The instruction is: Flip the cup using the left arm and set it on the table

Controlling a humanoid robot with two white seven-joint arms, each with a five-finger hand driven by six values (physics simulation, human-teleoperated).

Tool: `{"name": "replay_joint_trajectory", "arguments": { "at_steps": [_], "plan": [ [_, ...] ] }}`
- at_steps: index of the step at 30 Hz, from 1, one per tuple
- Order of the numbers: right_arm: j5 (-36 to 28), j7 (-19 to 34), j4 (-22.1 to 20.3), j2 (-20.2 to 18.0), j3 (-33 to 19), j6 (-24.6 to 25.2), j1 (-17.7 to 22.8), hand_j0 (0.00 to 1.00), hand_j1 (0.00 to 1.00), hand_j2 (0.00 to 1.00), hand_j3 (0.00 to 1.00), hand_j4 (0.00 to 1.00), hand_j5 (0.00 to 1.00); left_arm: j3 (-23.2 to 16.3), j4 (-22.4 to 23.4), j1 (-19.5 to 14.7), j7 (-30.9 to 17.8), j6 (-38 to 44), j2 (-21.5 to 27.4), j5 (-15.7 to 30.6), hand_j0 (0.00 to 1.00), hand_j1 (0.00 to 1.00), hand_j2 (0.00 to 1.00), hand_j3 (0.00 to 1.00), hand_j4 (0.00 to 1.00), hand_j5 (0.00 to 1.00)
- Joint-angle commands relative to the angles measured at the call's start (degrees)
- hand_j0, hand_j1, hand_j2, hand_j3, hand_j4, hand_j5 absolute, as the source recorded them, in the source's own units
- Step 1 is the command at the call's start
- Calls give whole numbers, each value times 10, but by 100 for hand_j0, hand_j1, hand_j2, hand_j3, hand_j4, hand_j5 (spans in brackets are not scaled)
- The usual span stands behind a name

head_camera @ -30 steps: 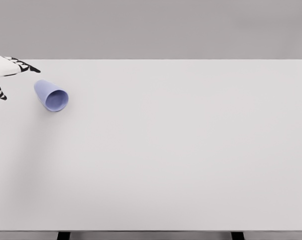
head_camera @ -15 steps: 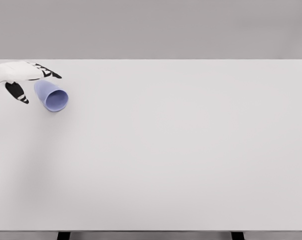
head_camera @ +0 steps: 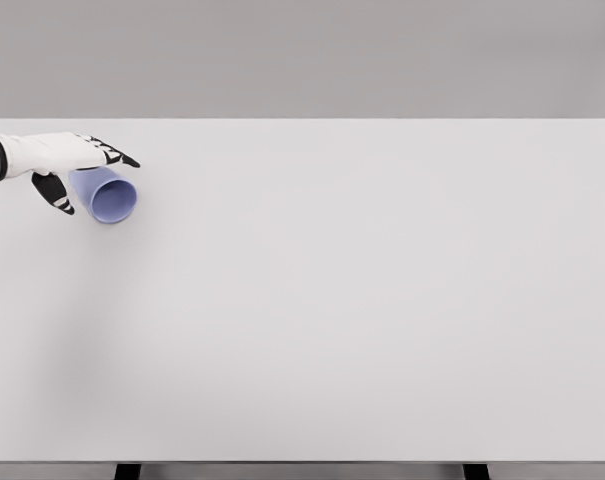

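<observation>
One cup [head_camera: 110, 195] lies tipped beneath the spread left hand [head_camera: 67, 160], between thumb and fingers.

A blue cup [head_camera: 106, 193] lies on its side near the far left corner of the white table [head_camera: 362, 300], its open mouth turned toward the camera. The left hand [head_camera: 67, 160] is over the cup, fingers [head_camera: 117, 155] stretched above it and thumb [head_camera: 54, 192] down at its left side.
</observation>
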Motion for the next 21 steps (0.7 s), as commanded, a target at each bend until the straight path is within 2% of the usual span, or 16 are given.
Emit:
{"name": "replay_joint_trajectory", "arguments": {
  "at_steps": [1, 3, 21],
  "plan": [
    [0, 0, 0, 0, 1, 0, -1, 100, 100, 100, 100, 100, 100, 1, 5, 0, 0, 1, -8, -6, 100, 100, 100, 100, 100, 100],
    [0, 0, 0, 0, 0, 0, 0, 100, 100, 100, 100, 100, 100, 2, 7, 1, 0, 1, -14, -18, 100, 100, 100, 100, 100, 100],
    [0, 0, 0, 0, 0, 0, 0, 100, 100, 100, 100, 100, 100, 2, 23, 5, 0, 1, -28, -28, 100, 100, 100, 100, 100, 100]
  ]
}}
